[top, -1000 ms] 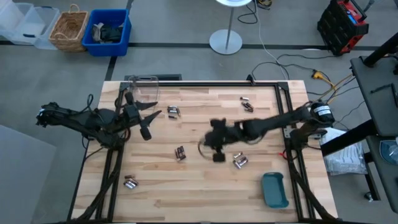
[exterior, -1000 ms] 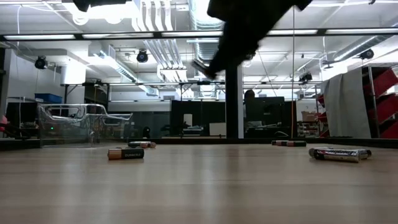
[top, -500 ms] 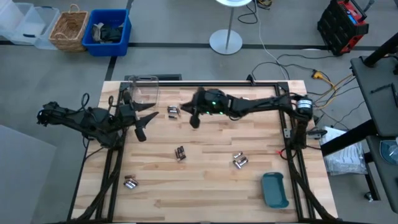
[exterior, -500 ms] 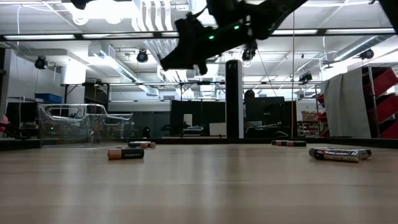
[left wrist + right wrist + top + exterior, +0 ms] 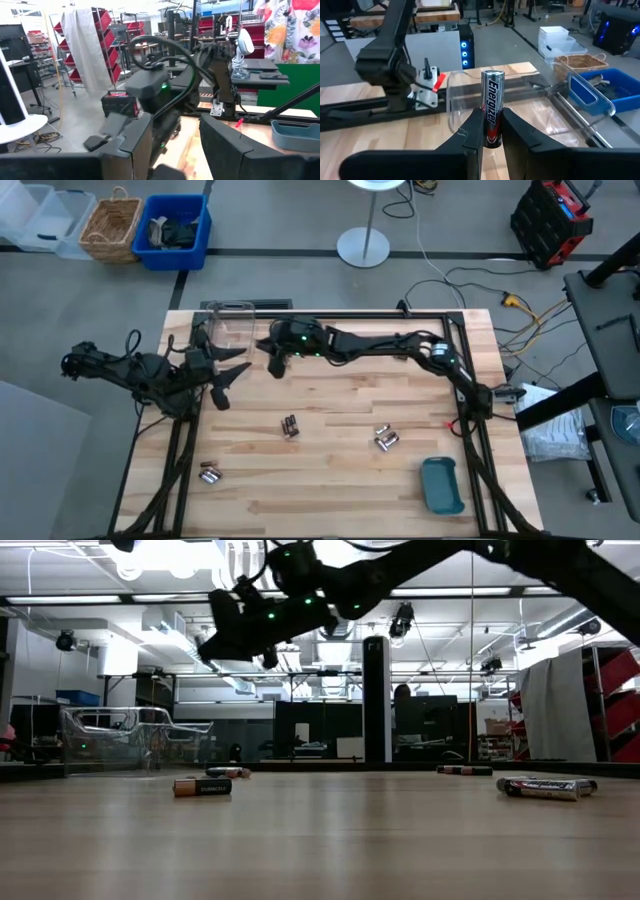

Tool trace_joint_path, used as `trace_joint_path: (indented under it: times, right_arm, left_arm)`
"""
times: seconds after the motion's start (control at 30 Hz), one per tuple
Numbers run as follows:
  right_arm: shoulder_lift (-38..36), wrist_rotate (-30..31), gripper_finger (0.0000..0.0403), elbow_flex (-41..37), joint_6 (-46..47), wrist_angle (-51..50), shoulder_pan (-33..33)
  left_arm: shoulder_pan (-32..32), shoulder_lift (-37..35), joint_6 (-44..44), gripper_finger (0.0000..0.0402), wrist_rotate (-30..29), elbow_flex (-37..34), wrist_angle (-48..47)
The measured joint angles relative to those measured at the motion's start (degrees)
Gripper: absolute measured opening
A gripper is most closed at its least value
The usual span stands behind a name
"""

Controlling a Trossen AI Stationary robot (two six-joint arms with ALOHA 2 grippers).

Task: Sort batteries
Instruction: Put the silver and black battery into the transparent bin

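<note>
My right gripper (image 5: 491,136) is shut on a black-and-silver battery (image 5: 492,100) and hangs high over the table's far left (image 5: 275,358), next to the clear plastic box (image 5: 230,323). My left gripper (image 5: 230,380) stands open, with nothing between its fingers, just left of the right gripper. More batteries lie on their sides on the wood: a pair in the middle (image 5: 290,426), a pair to the right (image 5: 385,438) and a pair near the front left (image 5: 208,473). My right gripper pinches one end of the battery (image 5: 491,131) between its two fingers. The other end (image 5: 493,76) stands free past the fingertips. The battery is lifted clear of the table, in front of the clear box.
A teal tray (image 5: 442,485) lies at the near right corner. The clear box (image 5: 130,740) stands at the far left edge. In the low view, batteries lie at the left (image 5: 202,786) and right (image 5: 545,786). A black frame (image 5: 330,313) borders the table's far edge.
My right gripper has swung from the table's middle toward the far left, up to the clear box, staying well above the wood. My left gripper has drawn back slightly toward the left edge.
</note>
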Motion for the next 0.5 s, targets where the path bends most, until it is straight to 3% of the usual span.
trace_joint_path:
  times: [0.17,0.5]
  right_arm:
    - [5.78,0.01,0.0043,8.49,0.68,-1.00,-0.19]
    - [13.97,0.01,0.0043,17.16,6.43,-0.52,-0.57]
  left_arm:
    - [-0.73,-0.35,-0.45,0.0145,0.00,-0.02,-0.05]
    - [-2.54,-2.92,-0.69,0.0145,-0.16,-0.65,-0.15]
